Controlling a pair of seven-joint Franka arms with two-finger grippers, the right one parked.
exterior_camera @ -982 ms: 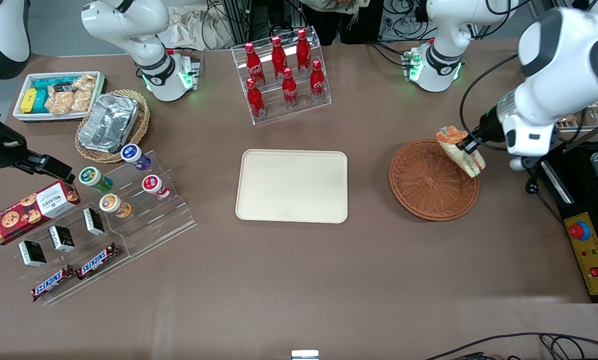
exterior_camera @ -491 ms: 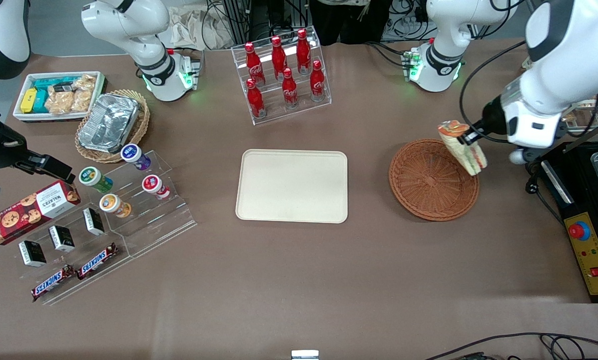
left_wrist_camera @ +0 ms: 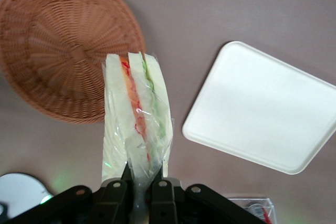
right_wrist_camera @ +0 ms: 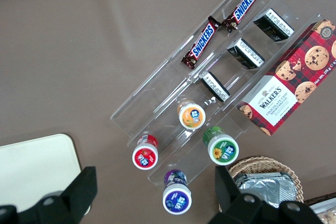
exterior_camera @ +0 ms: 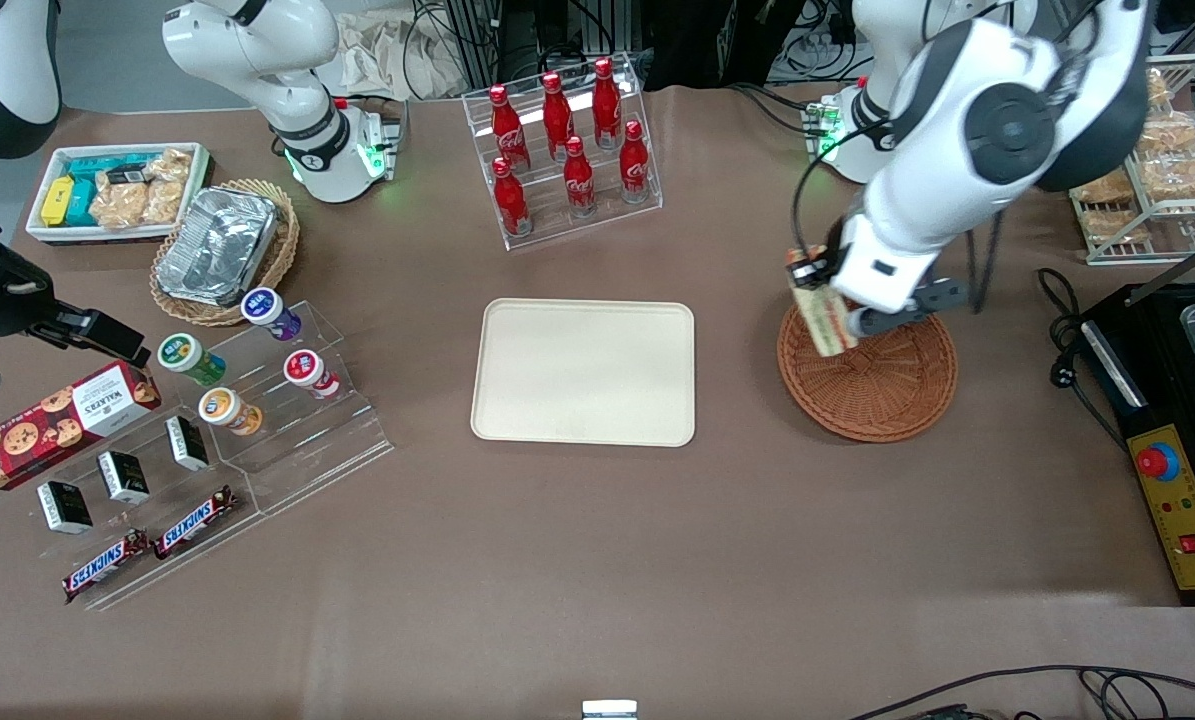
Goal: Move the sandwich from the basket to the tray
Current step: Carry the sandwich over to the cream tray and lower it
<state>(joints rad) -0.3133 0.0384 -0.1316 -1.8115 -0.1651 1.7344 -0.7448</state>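
One pale triangular wedge sandwich (exterior_camera: 825,318) with orange-red and green filling hangs clamped in the left arm's gripper (exterior_camera: 817,282), lifted clear of the round reddish-brown woven wicker basket (exterior_camera: 869,380).

Both black fingers (left_wrist_camera: 116,188) of the gripper (left_wrist_camera: 137,186) pinch the sandwich (left_wrist_camera: 135,124) by one end of its clear wrap, so the wedge points away from the wrist with its layered edge in plain sight. Seen from the front, sandwich and gripper sit over the basket's rim at about ten o'clock, on the edge nearest the flat cream-white rectangular plastic tray (exterior_camera: 584,371). That tray lies at nine o'clock from the basket, well apart from it on the brown table (exterior_camera: 597,560). From the wrist, the basket (left_wrist_camera: 63,45) and the tray (left_wrist_camera: 265,107) flank the hanging sandwich.
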